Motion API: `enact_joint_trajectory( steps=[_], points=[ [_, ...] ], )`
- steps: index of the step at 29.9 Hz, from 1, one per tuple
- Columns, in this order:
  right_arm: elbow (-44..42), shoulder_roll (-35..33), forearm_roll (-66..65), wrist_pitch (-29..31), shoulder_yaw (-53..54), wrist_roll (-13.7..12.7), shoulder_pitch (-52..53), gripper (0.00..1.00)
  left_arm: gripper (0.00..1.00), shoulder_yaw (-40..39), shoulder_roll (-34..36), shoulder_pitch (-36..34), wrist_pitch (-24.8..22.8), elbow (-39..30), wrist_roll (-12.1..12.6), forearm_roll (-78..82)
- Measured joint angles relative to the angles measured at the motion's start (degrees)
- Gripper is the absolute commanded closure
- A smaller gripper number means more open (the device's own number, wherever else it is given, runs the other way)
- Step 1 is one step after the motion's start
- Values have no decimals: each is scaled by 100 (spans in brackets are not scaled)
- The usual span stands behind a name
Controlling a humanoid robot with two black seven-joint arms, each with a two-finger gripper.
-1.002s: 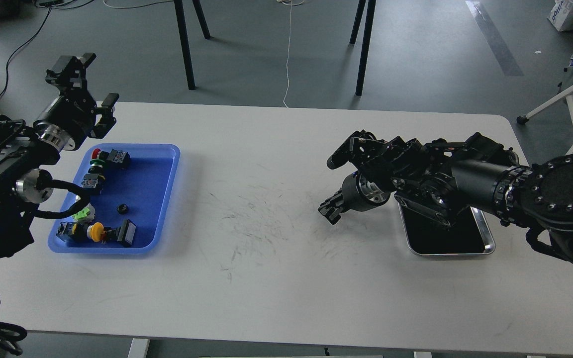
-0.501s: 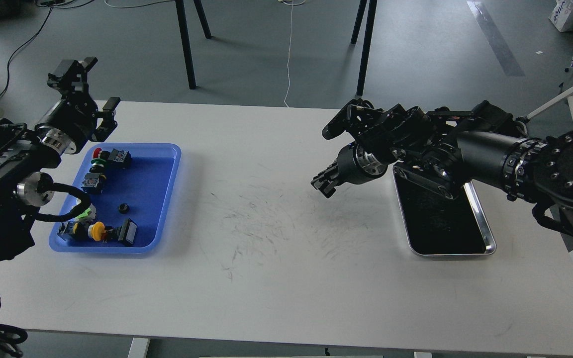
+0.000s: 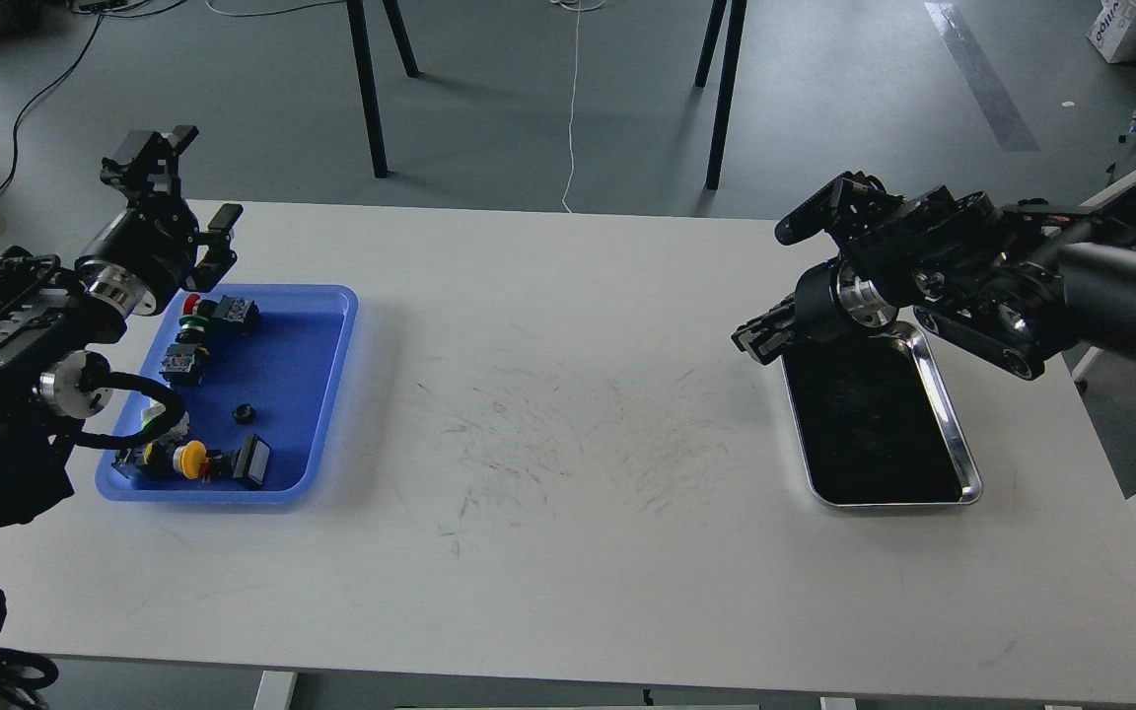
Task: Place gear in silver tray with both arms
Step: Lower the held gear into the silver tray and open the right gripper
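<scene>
Presently your right gripper (image 3: 763, 340) hangs just off the far-left corner of the silver tray (image 3: 953, 449). It shows dark and side-on, its fingers together, but you cannot tell whether anything sits in them. Your left gripper (image 3: 183, 182) is raised beyond the far-left corner of the blue tray (image 3: 331, 394), prongs spread wide and carrying nothing.

Only the left placement reads as standby rather than a working position: the right arm is moving toward its own tray.

The gear (image 3: 246, 413), judged to be the small black round part, lies loose on the blue tray's floor, near the push-button switches (image 3: 195, 460). The silver tray's dark reflective interior holds nothing visible; rim bright, corners rounded.
</scene>
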Motion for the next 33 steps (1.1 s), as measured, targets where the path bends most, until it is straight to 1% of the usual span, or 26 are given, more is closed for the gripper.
enact_joint_trajectory(
  steps=[11,14,20,30,32,33],
  points=[
    [-49,-717,-30,-63,-5,-2,-340,99,1,1,-27,12,1,1,0,0],
    [-170,-812,-32,-87,-5,-2,-462,99,1,1,-27,29,1,1,0,0],
    [-650,-839,-14,-242,1,2,-833,99,1,1,-20,45,1,1,0,0],
    [-730,-615,13,-358,63,4,-897,99,1,1,4,46,0,1,0,0],
    [-729,-590,13,-359,63,3,-893,96,1,1,19,46,1,2,0,0],
    [-728,-586,13,-359,63,3,-893,92,1,1,27,46,1,2,0,0]
  ],
)
